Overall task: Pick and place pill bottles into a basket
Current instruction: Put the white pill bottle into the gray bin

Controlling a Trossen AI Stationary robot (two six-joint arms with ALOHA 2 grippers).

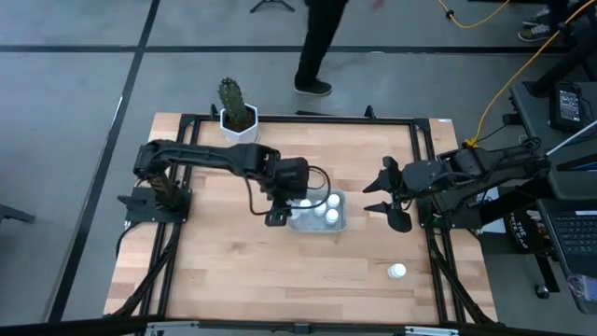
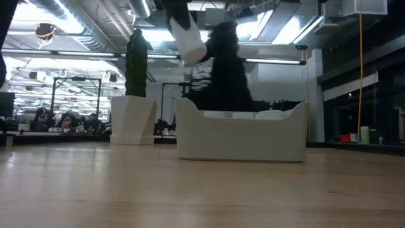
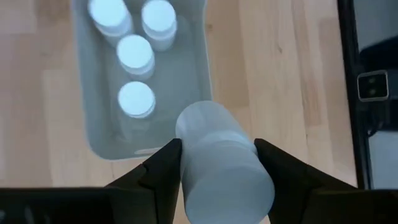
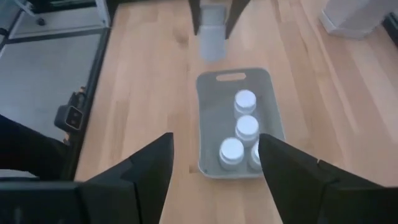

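Note:
My left gripper (image 1: pixel 278 215) hangs over the left end of the pale grey basket (image 1: pixel 317 217), shut on a white pill bottle (image 3: pixel 221 165). The low view shows that bottle (image 2: pixel 189 37) tilted, high above the basket's rim (image 2: pixel 243 117). Several white-capped pill bottles (image 3: pixel 135 53) stand upright inside the basket (image 3: pixel 84 112). One more pill bottle (image 1: pixel 398 272) rests on the table near the front right. To the right of the basket, my right gripper (image 1: pixel 387 201) is raised and open, with nothing between its fingers (image 4: pixel 155 168). My left gripper pinches the pill bottle's round body (image 3: pixel 186 155) between its two fingers (image 3: pixel 163 171), one on each side. The fingers slant down from the table's left. The bottle is lifted clear and tilted, its far end (image 3: pixel 199 118) pointing down toward the basket's near end.
A white hexagonal pot with a cactus (image 1: pixel 237 114) stands at the table's far edge, left of centre. A black frame (image 1: pixel 424 159) runs around the tabletop. A person's legs (image 1: pixel 315 56) show on the floor beyond the far edge.

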